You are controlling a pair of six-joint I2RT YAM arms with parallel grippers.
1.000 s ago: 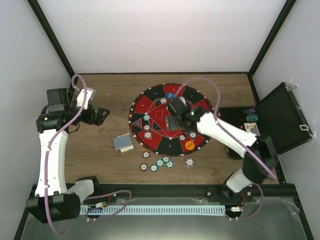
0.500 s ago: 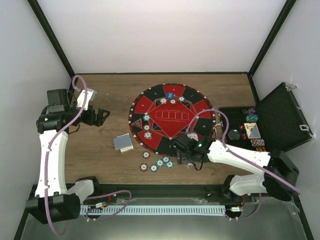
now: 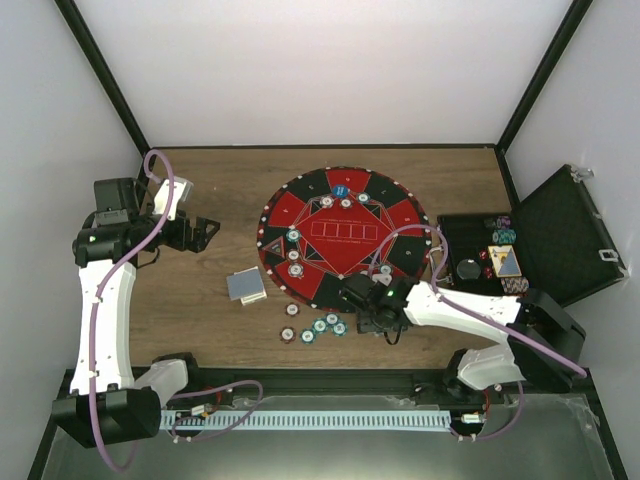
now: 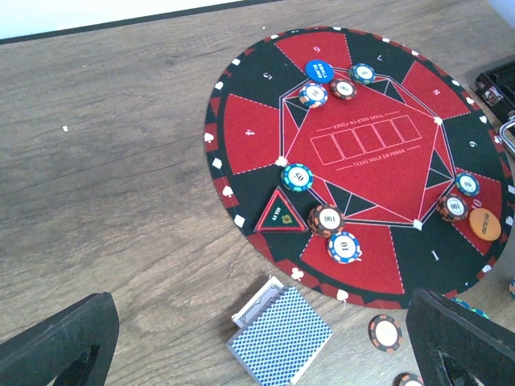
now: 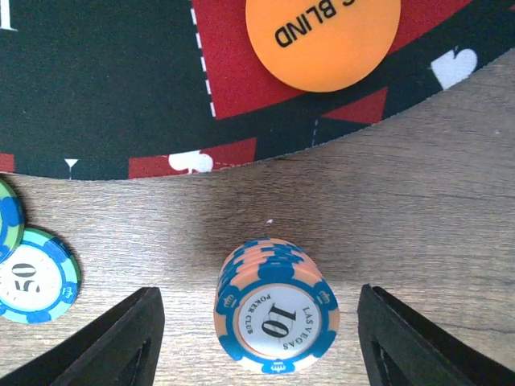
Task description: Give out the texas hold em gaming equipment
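Note:
A short stack of blue-and-peach "10" chips [image 5: 276, 318] stands on the wood just off the mat's near edge. My right gripper [image 5: 265, 342] is open and straddles it, with a gap on each side; in the top view this gripper [image 3: 377, 320] covers the stack. The orange button [image 5: 322, 36] lies on the mat [image 5: 121, 80] just beyond. A deck of blue-backed cards [image 4: 280, 336] rests left of the mat [image 3: 345, 232]. My left gripper [image 3: 205, 232] hovers open and empty, well left of the mat.
Loose chips [image 3: 320, 327] lie in a row below the mat, and a teal 50 chip [image 5: 32, 277] sits left of the stack. More chips and a blue button [image 4: 319, 70] sit on the mat. An open black case [image 3: 570, 235] stands at the right.
My right arm swung from above the mat's centre to its near edge and came down around the chip stack, and its jaws narrowed. The left arm stayed still.

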